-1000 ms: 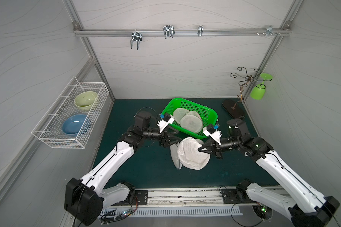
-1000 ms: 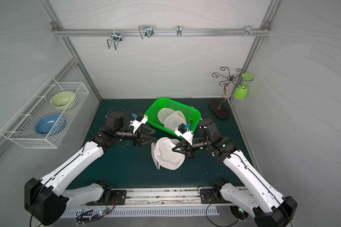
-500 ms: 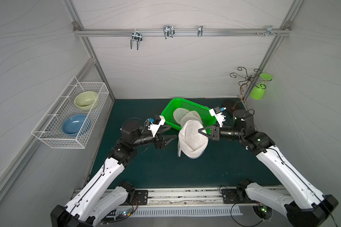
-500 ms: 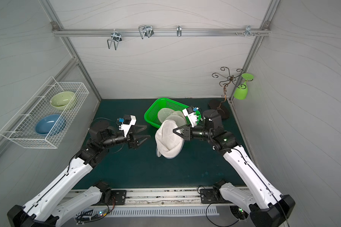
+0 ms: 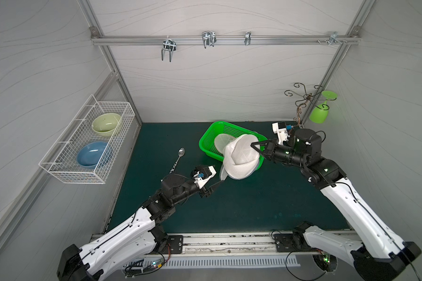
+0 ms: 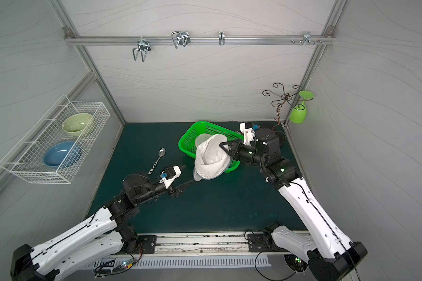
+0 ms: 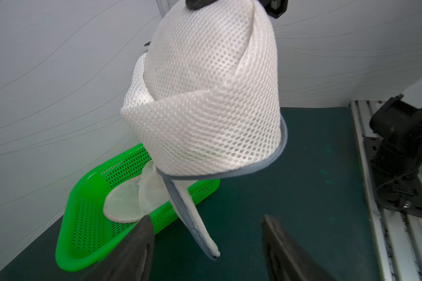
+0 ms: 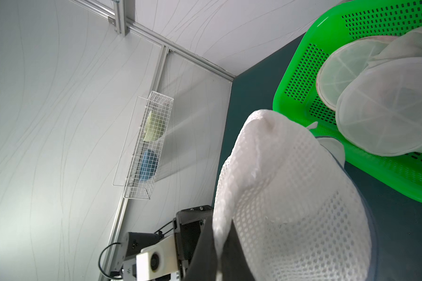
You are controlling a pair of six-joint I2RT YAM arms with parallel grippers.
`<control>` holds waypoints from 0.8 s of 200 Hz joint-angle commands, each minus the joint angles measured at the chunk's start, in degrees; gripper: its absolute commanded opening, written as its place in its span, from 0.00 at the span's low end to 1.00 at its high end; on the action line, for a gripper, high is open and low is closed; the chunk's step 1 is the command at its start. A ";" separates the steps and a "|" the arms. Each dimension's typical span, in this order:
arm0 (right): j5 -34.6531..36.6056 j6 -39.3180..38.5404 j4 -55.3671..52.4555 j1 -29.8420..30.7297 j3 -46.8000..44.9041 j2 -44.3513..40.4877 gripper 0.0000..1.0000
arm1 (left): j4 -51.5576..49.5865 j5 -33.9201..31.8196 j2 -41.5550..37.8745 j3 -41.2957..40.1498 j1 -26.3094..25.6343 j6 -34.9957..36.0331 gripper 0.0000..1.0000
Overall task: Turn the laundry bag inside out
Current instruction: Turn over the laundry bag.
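Laundry bag (image 5: 240, 158) hanging from right hand (image 5: 253, 145), left hand (image 6: 185, 175) apart

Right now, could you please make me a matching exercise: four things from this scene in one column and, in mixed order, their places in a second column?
Things
1. laundry bag
2. spoon
3. blue bowl
4. green glass

Places
A. in the white wire basket
B. hanging upside down on the metal stand
C. lying on the dark mat
D. held in the air by the right tool

Pairs: 1-D, 2-C, 3-A, 4-B
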 commanded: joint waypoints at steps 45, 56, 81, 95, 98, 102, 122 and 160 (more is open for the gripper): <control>-1.99 7.75 0.18 -0.24 2.11 2.35 0.00 | 12.52 -20.97 5.02 3.74 -7.84 21.82 0.76; -3.11 8.71 0.62 -0.20 2.02 2.86 0.00 | 12.45 -19.92 6.56 4.79 -7.92 24.36 0.74; -4.32 10.23 1.57 -0.20 1.80 3.29 0.00 | 12.49 -19.84 9.67 6.36 -8.59 29.96 0.66; -3.79 9.80 0.55 -0.22 2.12 3.09 0.00 | 15.59 -20.88 10.49 6.63 -9.09 31.92 0.53; -3.68 9.69 0.36 -0.27 2.20 3.06 0.00 | 15.93 -21.14 10.54 6.65 -9.21 32.18 0.49; -3.51 9.60 0.24 -0.23 2.31 2.97 0.00 | 16.39 -21.18 10.62 6.65 -9.41 32.52 0.43; -3.25 9.66 0.40 -0.48 2.55 2.70 0.00 | 17.11 -20.72 10.46 6.30 -9.92 34.05 0.13; -4.53 16.77 4.76 -4.66 2.06 3.13 0.00 | 15.45 -20.43 10.01 5.53 -11.06 34.34 0.00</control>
